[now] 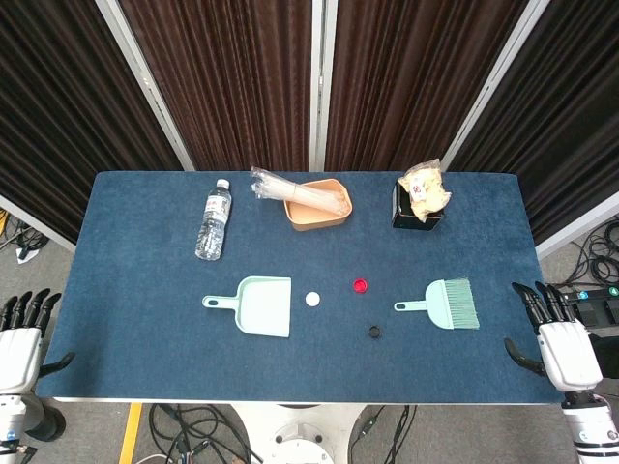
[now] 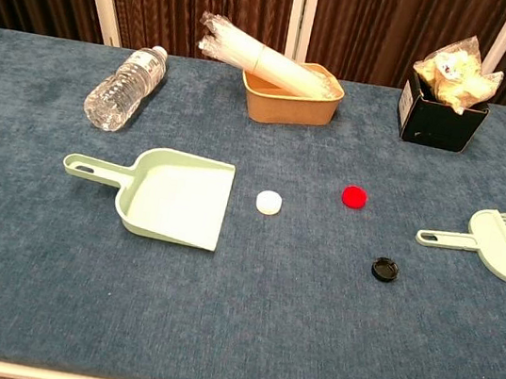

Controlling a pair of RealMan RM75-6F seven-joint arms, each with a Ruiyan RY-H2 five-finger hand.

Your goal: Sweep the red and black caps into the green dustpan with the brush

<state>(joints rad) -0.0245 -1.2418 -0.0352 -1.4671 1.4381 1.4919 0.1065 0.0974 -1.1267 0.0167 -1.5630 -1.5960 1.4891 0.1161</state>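
Observation:
The green dustpan [image 1: 262, 305] [image 2: 172, 196] lies flat on the blue table, handle pointing left, mouth facing right. A red cap [image 1: 361, 286] [image 2: 354, 196] sits right of it, and a black cap [image 1: 374, 333] [image 2: 384, 269] lies nearer the front. The green brush [image 1: 448, 304] [image 2: 502, 244] rests at the right, handle pointing left. My left hand [image 1: 21, 333] hangs off the table's front left corner, fingers apart and empty. My right hand [image 1: 558, 338] is off the front right edge, also spread and empty. Neither hand shows in the chest view.
A white cap [image 1: 312, 299] [image 2: 269, 203] lies just right of the dustpan's mouth. At the back are a lying water bottle [image 1: 214, 220] [image 2: 124, 87], an orange tub [image 1: 318, 204] [image 2: 292, 96] with wrapped straws across it, and a black box [image 1: 419, 207] [image 2: 439, 119] of snacks.

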